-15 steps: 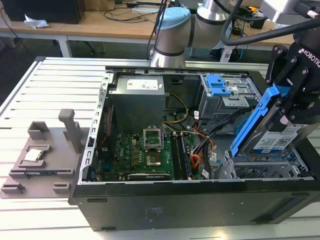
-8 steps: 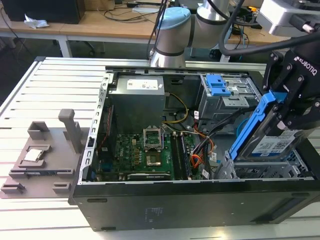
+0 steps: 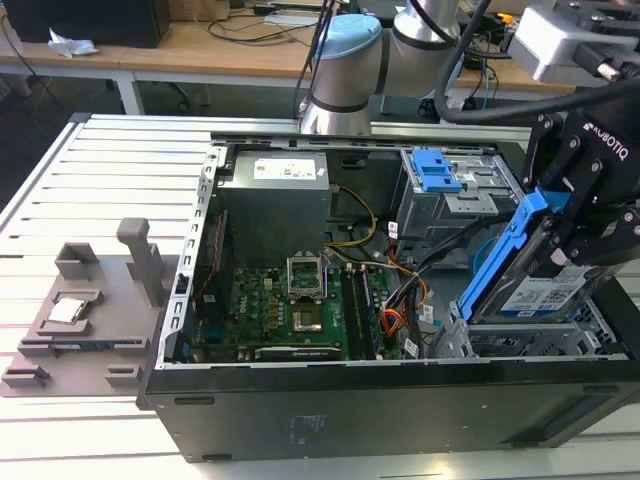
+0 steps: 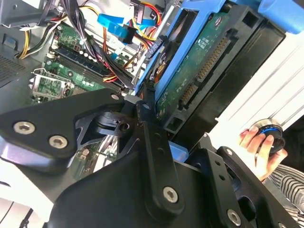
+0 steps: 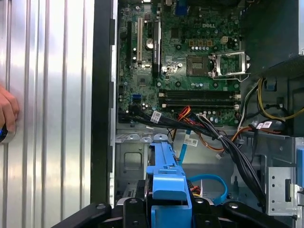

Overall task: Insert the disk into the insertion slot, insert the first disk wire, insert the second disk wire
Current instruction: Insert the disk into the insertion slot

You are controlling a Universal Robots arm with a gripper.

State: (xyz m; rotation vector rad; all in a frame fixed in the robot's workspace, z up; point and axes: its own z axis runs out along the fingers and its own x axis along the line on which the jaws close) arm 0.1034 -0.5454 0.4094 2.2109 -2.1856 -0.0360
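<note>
Surface: slatted metal table (image 3: 60,180) bearing an open computer case (image 3: 350,410).
Disk: the disk (image 3: 545,292) tilted steeply over the insertion slot (image 3: 520,342), at the exterior view's right.
Gripper: the gripper (image 3: 565,245) clamped on the disk's blue carrier.

The arm's black tool (image 3: 572,225) hangs at the exterior view's right, tilted downward and clamped on the disk (image 3: 545,293)

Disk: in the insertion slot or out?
Out. In the exterior view the pincer holds the disk steeply tilted over the insertion slot, with most of its body above the slot's top.
</note>
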